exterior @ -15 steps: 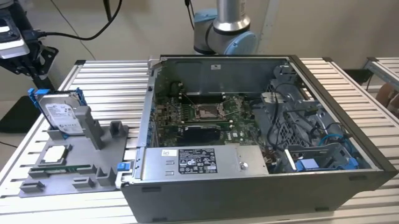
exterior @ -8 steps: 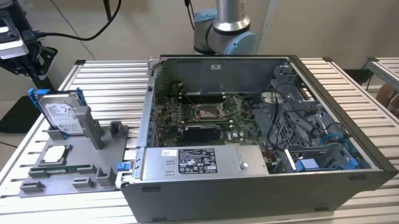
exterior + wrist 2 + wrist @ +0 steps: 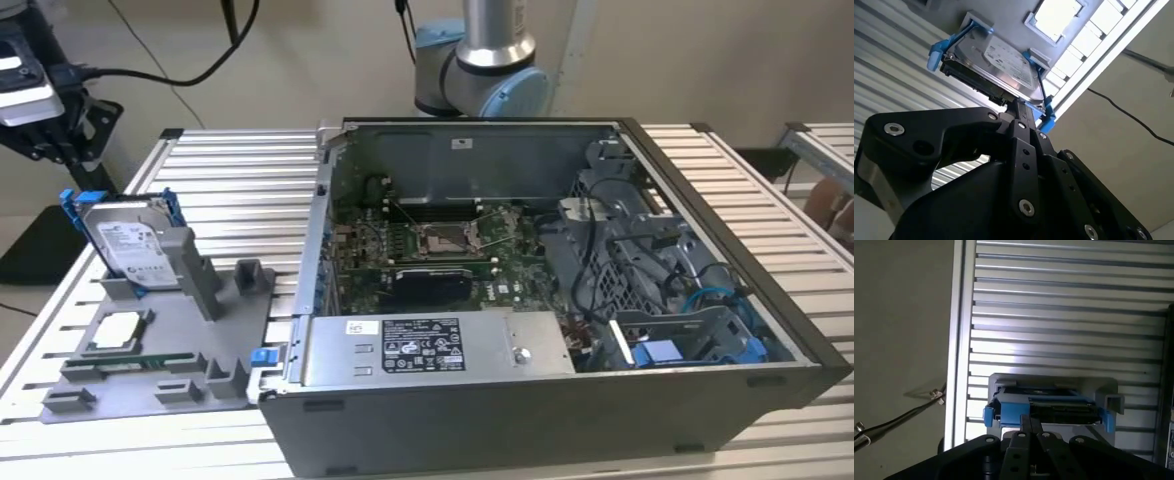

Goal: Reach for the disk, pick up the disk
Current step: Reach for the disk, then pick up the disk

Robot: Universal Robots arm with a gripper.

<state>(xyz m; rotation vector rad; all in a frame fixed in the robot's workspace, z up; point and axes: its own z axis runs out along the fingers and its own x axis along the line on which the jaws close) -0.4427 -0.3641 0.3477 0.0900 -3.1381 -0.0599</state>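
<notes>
The disk (image 3: 134,240) stands on end in the grey holder (image 3: 174,345) on the bench (image 3: 247,200), its long axis upright and its label showing. The pincer (image 3: 1021,107), closed and holding nothing, points at the disk's thin edge from outside the holder

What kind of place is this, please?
Probably a robotics test bench for computer assembly: an open computer case on a slatted metal table, and the disk in a grey fixture.
</notes>
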